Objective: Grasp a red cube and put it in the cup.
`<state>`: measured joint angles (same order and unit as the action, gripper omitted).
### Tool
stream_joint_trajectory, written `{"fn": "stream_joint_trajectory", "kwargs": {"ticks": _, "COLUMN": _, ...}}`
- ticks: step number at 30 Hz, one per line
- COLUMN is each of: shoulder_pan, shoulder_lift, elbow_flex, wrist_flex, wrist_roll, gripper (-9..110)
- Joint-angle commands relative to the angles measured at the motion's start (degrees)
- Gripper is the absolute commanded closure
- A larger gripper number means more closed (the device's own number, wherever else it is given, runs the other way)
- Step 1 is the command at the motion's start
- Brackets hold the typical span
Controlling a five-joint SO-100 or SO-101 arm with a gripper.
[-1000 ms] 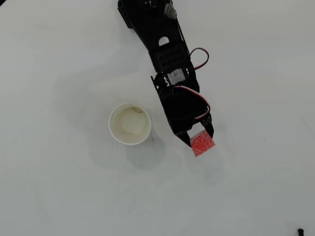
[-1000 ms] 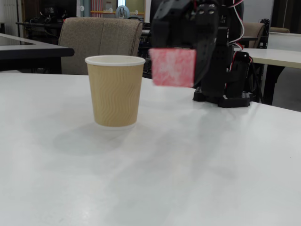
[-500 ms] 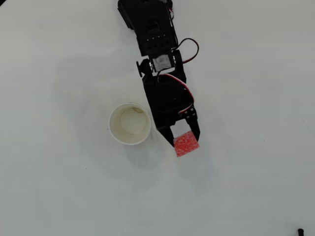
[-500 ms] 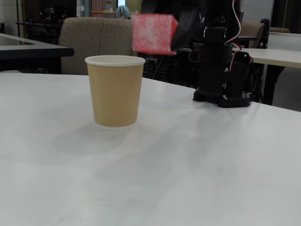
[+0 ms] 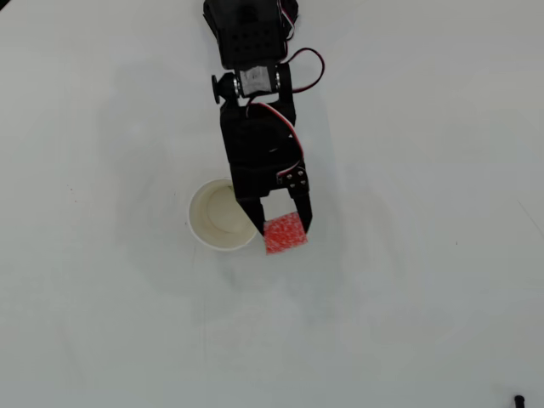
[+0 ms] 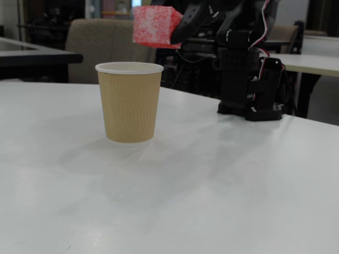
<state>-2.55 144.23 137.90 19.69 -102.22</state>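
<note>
The red cube (image 5: 285, 234) (image 6: 155, 25), speckled with white flecks, hangs in the air with my black gripper (image 5: 283, 228) (image 6: 170, 27) shut on it. The cup (image 5: 216, 219) (image 6: 130, 100) stands upright on the white table: a white-rimmed circle with a cream inside in the overhead view, a tan ribbed paper cup in the fixed view. From overhead the cube sits just past the cup's right rim. The fixed view shows it well above the rim, over the cup's right side.
The arm's black base (image 6: 249, 79) (image 5: 251, 21) stands behind the cup on the white table (image 5: 408, 323). A padded chair (image 6: 106, 47) and other desks are in the background of the fixed view. A small dark object (image 5: 518, 399) lies at the table's lower right corner.
The arm has swung left and lifted, carrying the red cube from the right of the cup to just beside and above its right rim. The cup has not moved.
</note>
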Motion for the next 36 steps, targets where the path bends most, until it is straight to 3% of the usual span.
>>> {"fn": "stream_joint_trajectory", "kwargs": {"ticks": 1, "shoulder_pan": 3.9, "shoulder_lift": 3.6, "elbow_flex": -1.1, "wrist_flex": 2.0, "wrist_roll": -0.1, "gripper": 96}}
{"fn": "stream_joint_trajectory", "kwargs": {"ticks": 16, "shoulder_pan": 11.8, "shoulder_lift": 5.5, "elbow_flex": -5.1, "wrist_flex": 11.8, "wrist_roll": -0.3, "gripper": 95}}
{"fn": "stream_joint_trajectory", "kwargs": {"ticks": 25, "shoulder_pan": 12.7, "shoulder_lift": 6.8, "elbow_flex": -5.2, "wrist_flex": 12.0, "wrist_roll": 0.4, "gripper": 79}}
{"fn": "stream_joint_trajectory", "kwargs": {"ticks": 36, "shoulder_pan": 13.5, "shoulder_lift": 9.6, "elbow_flex": -5.4, "wrist_flex": 16.3, "wrist_roll": 0.6, "gripper": 76}}
